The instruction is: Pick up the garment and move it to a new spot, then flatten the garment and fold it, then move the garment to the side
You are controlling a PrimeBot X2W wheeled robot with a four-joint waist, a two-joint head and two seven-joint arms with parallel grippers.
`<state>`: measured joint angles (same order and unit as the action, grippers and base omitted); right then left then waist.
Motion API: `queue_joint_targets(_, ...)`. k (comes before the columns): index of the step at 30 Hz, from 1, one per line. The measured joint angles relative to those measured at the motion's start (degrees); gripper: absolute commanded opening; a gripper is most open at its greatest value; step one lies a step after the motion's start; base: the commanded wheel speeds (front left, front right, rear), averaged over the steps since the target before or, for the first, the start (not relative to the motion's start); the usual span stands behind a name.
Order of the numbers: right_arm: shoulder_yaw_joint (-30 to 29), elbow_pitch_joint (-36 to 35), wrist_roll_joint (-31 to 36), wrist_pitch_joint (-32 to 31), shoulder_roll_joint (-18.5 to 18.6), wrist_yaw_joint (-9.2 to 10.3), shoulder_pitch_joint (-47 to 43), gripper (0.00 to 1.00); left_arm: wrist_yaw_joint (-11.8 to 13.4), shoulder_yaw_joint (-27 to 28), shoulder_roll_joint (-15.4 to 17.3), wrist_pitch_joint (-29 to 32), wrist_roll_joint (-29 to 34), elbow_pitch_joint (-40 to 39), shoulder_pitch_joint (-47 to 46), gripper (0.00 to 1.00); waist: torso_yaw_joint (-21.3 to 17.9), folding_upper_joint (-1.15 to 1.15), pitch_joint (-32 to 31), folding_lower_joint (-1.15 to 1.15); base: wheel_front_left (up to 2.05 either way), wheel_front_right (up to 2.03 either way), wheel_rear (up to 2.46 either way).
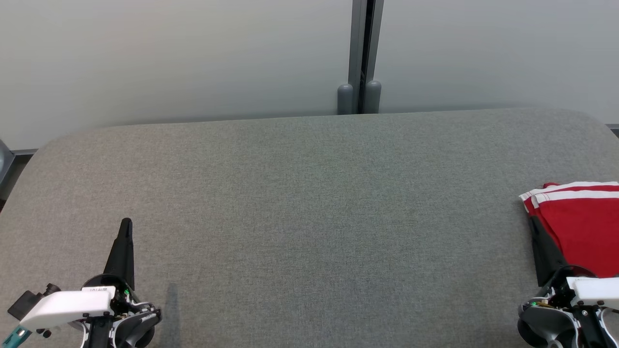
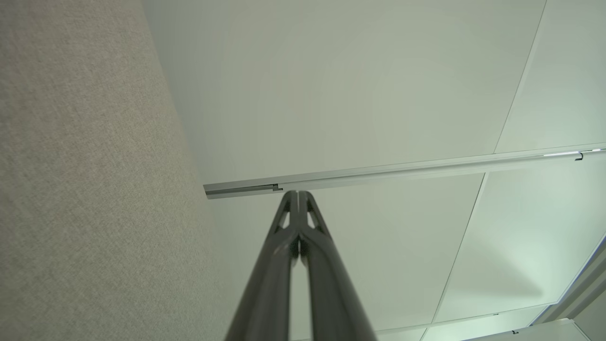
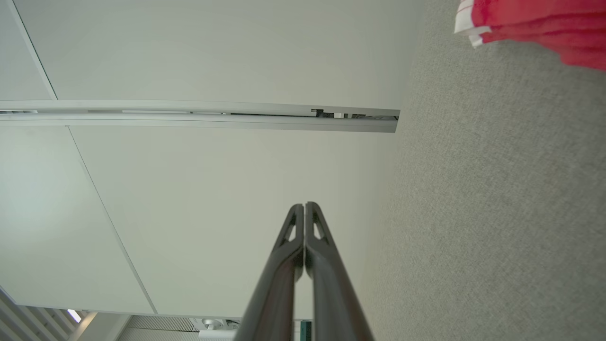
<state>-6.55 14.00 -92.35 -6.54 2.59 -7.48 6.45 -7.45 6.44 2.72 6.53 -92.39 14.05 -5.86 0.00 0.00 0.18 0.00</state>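
Two grippers rest low over the grey table (image 1: 309,217), both clenched on nothing: left gripper (image 1: 125,223), its white label too small to read, and right gripper (image 3: 304,204). Just beside the right one lies the folded red garment (image 1: 580,227), white-striped, at the table's right edge. Beyond, pale wall panels (image 1: 169,58).

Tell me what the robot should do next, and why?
Probably nothing more than rest. The red garment already lies folded at the right edge of the grey table, and both the left hand and right hand are shut and empty, so the job looks done.
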Motion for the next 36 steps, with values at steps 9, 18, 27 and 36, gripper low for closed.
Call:
queue_joint_targets(9,0.00,0.00,-0.01,0.01,0.00,0.00,0.00,0.00,0.00,0.00,0.00,0.00,0.00,0.00,0.00,0.00,0.00,0.00,0.00,0.00,0.00,0.00,0.00)
queue_joint_targets(18,0.00,0.00,-0.01,0.01,0.00,0.00,0.00,0.00,0.00,0.00,0.00,0.00,0.00,0.00,0.00,0.00,0.00,0.00,0.00,0.00,0.00,0.00,0.00)
queue_joint_targets(27,0.00,0.00,-0.01,0.01,0.00,0.00,0.00,0.00,0.00,0.00,0.00,0.01,0.00,0.00,0.00,0.00,0.00,0.00,0.00,0.00,0.00,0.00,0.00)
queue_joint_targets(36,0.00,0.00,0.00,0.01,0.00,0.00,0.00,0.00,0.00,0.00,0.00,0.01,0.00,0.00,0.00,0.00,0.00,0.00,0.00,0.00,0.00,0.00,0.00)
